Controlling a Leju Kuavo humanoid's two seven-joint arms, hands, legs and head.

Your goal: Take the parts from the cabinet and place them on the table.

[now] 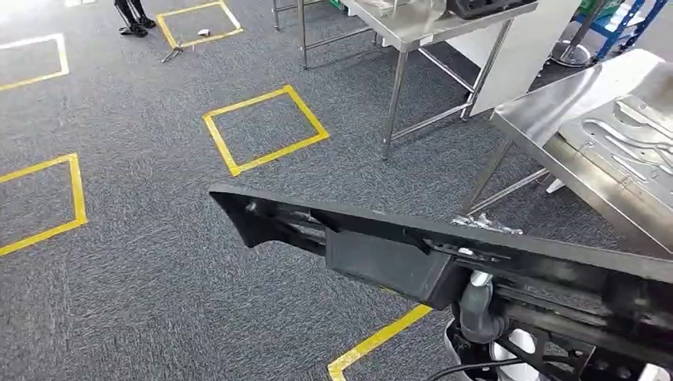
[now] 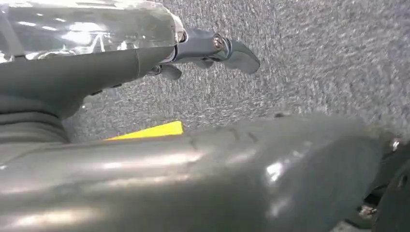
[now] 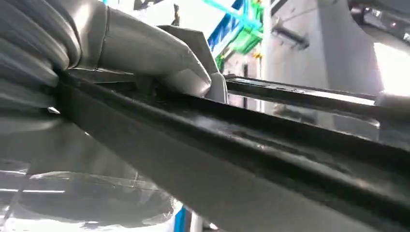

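A long black moulded part (image 1: 381, 254) stretches across the lower half of the head view, carried above the carpet. My right hand (image 1: 476, 308) reaches up to its underside near the middle. In the left wrist view my left hand (image 2: 121, 63) is clear of the part, and its fingers (image 2: 212, 48) stick out over the carpet without wrapping it. My right hand (image 3: 135, 48) grips the part's edge (image 3: 241, 159), thumb pressed on top. A steel table (image 1: 555, 103) stands to the right.
Pressed metal panels (image 1: 635, 143) lie on that steel table. A second steel table (image 1: 428, 28) stands farther back. Yellow tape squares (image 1: 266, 131) mark the grey carpet, and a yellow tape corner (image 1: 373, 341) lies just below the part. A blue rack (image 1: 619, 24) stands at the far right.
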